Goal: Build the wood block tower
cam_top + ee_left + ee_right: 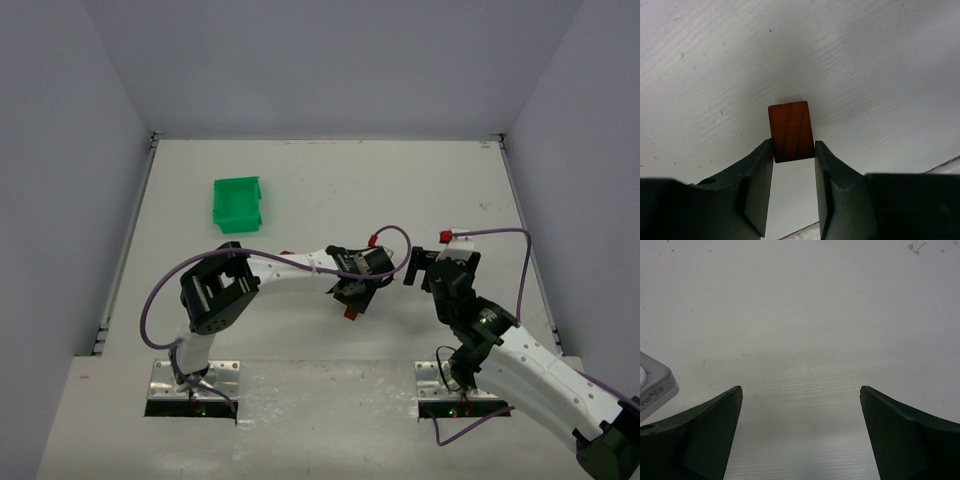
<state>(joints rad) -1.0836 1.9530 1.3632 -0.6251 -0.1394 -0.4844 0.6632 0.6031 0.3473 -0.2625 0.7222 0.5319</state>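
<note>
Item: my left claw [794, 149], clenched on a reddish-brown wooden block [790, 127]. One finger presses each long side, and the block's far end juts past the tips. Location: over the white table [880, 75], near its middle in the top view; whether the block touches the surface I cannot tell. Item: my right claw [801, 392], just beside the left, spread wide and holding nothing. Item: green bin [238, 203], far left, well apart.

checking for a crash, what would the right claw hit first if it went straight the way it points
Probably just the bare table; nothing lies ahead of the open right claw.
</note>
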